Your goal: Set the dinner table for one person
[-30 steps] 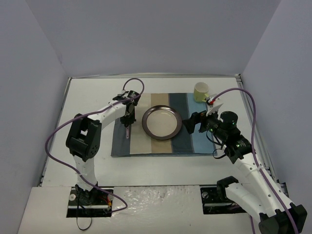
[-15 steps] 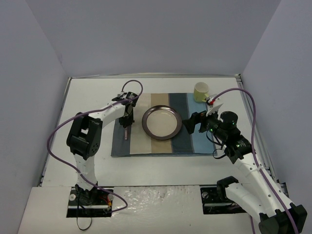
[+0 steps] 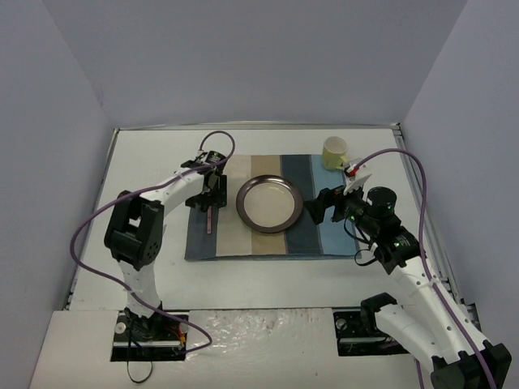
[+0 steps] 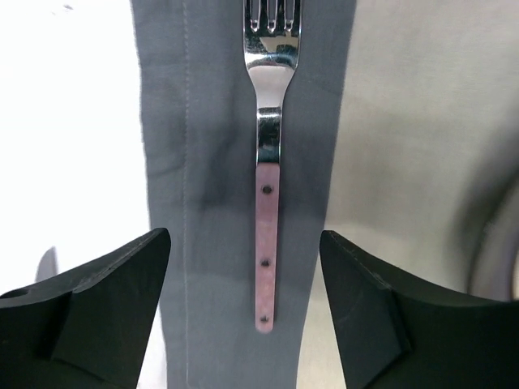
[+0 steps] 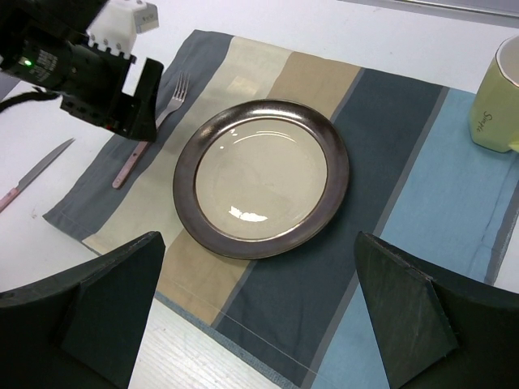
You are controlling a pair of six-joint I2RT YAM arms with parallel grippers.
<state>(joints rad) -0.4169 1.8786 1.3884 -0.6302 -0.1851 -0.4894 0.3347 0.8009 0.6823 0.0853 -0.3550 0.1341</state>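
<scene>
The dinner table (image 3: 268, 275), a large flat white rectangular tabletop edged in thin metal and walled by lavender-grey panels, fills the scene in front of both arm bases. At its centre lies a cloth placemat (image 3: 332, 235) striped in grey, beige, dark blue and light blue. A round plate (image 3: 270, 203) with a dark metallic rim and cream centre sits in the middle of the mat. A pale yellow-green mug (image 3: 334, 152) stands at the mat's far right corner. A steel fork with a pink riveted handle (image 4: 268, 186) lies flat on the grey stripe left of the plate, tines pointing to the far wall. A pink-handled knife (image 5: 36, 172) lies on the bare table just off the mat's left edge.

The left gripper (image 4: 245, 243) hangs over the fork's handle with its jaws spread wide, one on each side and touching nothing. The right gripper (image 5: 259, 243) is likewise spread and empty, poised near the plate's right side.

The fork appears properly placed, so the step in hand looks like clearing away from it. That calls for rising straight up with the jaws kept wide, so neither finger drags the handle or wrinkles the cloth. The knife looks to be the next piece and probably belongs to the right of the plate.
</scene>
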